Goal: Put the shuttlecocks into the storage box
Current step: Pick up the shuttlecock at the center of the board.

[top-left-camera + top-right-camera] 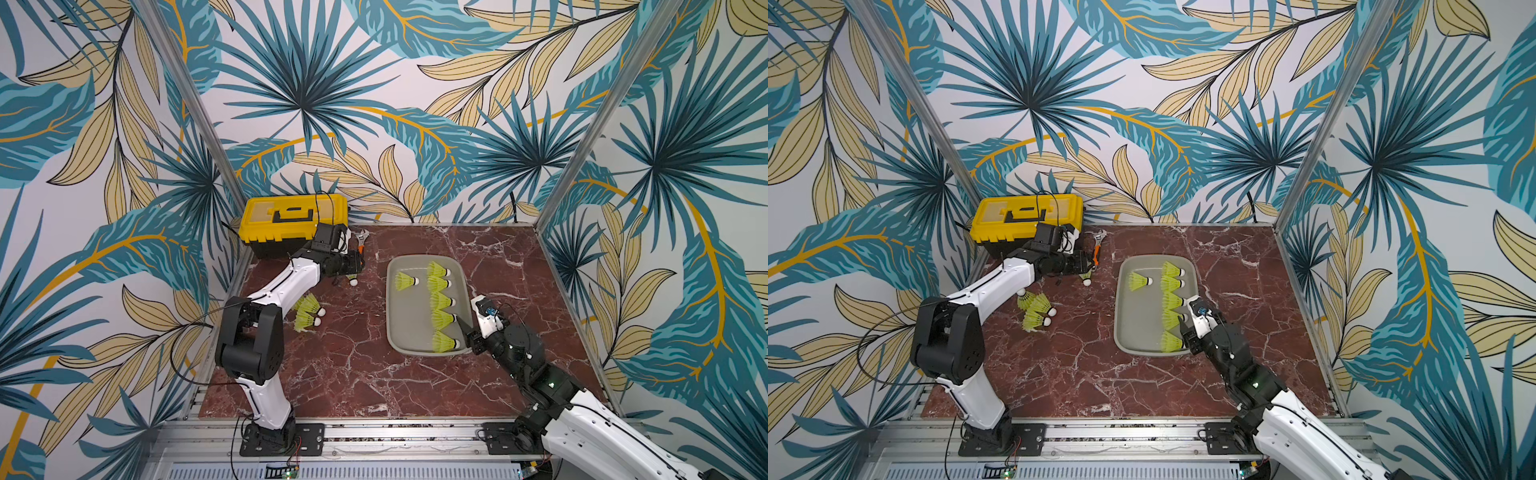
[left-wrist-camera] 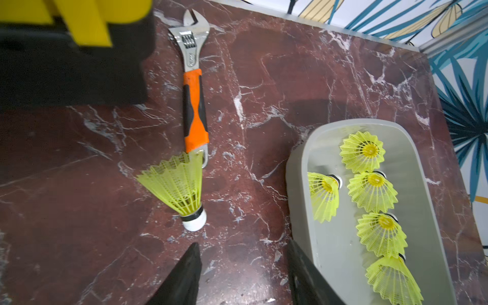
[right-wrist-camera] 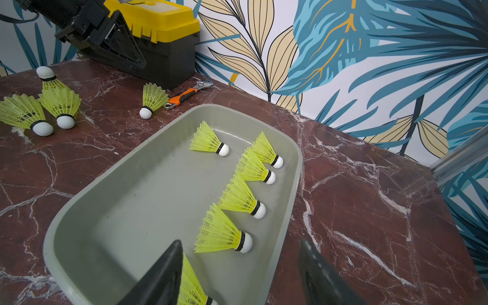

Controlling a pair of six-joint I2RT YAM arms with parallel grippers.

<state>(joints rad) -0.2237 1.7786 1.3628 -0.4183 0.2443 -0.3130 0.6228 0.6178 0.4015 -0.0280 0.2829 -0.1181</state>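
Marble table (image 1: 340,374) | left gripper (image 2: 243,243) parted, empty | right gripper (image 3: 240,240) wide, empty

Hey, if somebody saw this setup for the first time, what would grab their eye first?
Probably the neon shuttlecocks: six lying in the grey storage box right of centre, and a cluster of three loose on the left side of the dark red marble table. Next, the yellow-lidded toolbox in the far left corner.

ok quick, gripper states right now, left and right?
Left gripper: open, holding nothing.
Right gripper: open, holding nothing.
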